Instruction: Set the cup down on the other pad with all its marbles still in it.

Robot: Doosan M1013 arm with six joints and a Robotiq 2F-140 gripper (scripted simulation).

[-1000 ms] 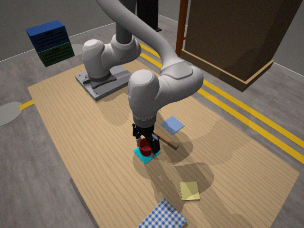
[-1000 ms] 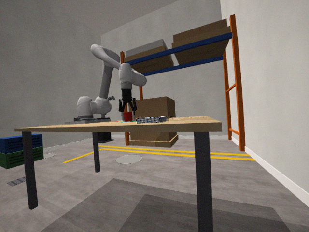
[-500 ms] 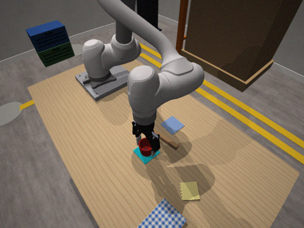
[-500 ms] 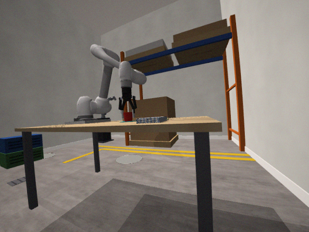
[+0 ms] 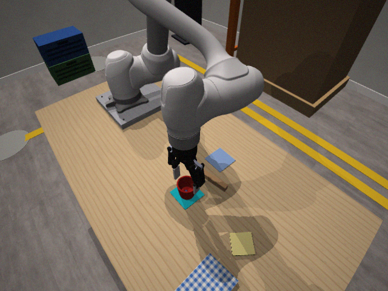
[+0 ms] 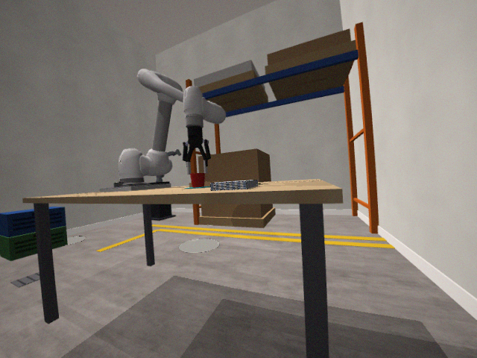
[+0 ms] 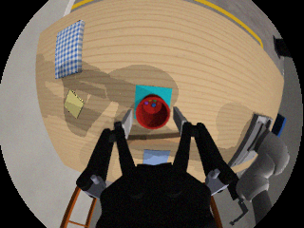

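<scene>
The red cup [image 5: 185, 187] stands upright on the teal pad [image 5: 187, 196], with marbles showing inside it. It also shows in the wrist view [image 7: 152, 110] on the teal pad [image 7: 154, 95], and in the exterior view [image 6: 197, 180]. My gripper [image 5: 187, 180] is open. It hangs over the cup with its fingertips near rim height on either side, apart from the cup walls [image 7: 152, 122]. The light blue pad [image 5: 219, 159] lies farther back, empty. The brown rail [image 5: 216, 180] lies between the two pads.
A yellow square piece [image 5: 242, 243] and a blue checkered cloth [image 5: 208, 277] lie toward the table's near end. The arm's base plate [image 5: 131, 106] is at the far end. A large cardboard box [image 5: 301, 46] stands beyond the table.
</scene>
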